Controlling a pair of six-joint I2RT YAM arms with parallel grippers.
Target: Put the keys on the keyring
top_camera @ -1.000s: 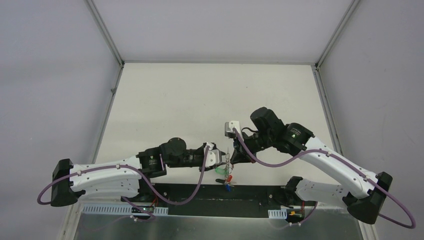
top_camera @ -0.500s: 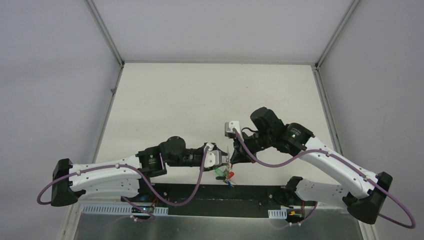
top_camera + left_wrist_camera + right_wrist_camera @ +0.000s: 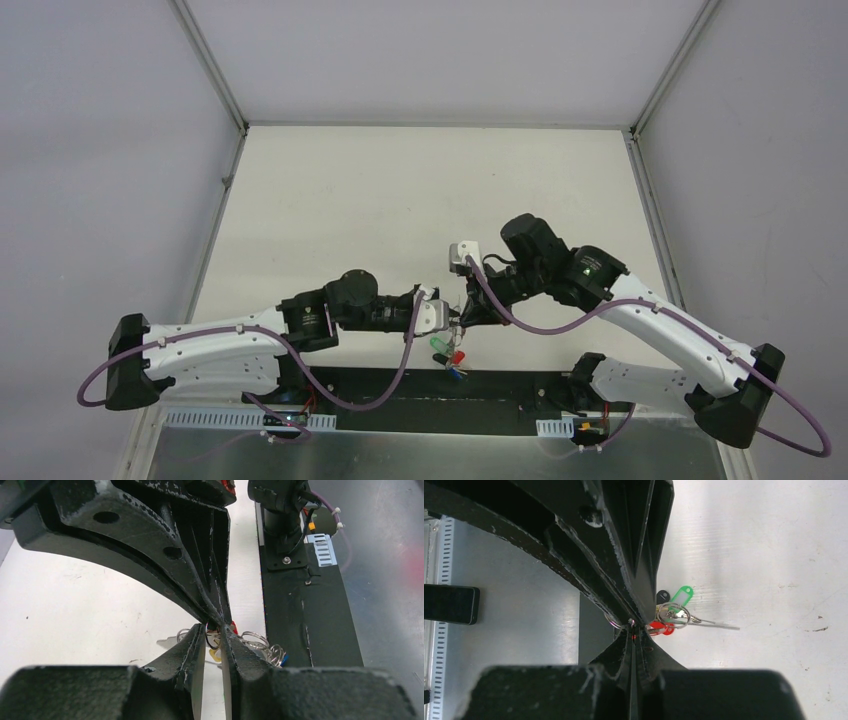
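overhead looks down; wrist views close (share keys [image 3: 672,612]).

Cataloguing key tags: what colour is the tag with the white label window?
The tag is green; the right wrist view shows it best.

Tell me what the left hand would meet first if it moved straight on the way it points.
Most likely the right hand: its shut tips sit directly ahead, almost touching, with the keys close by. Depth is hard to judge.
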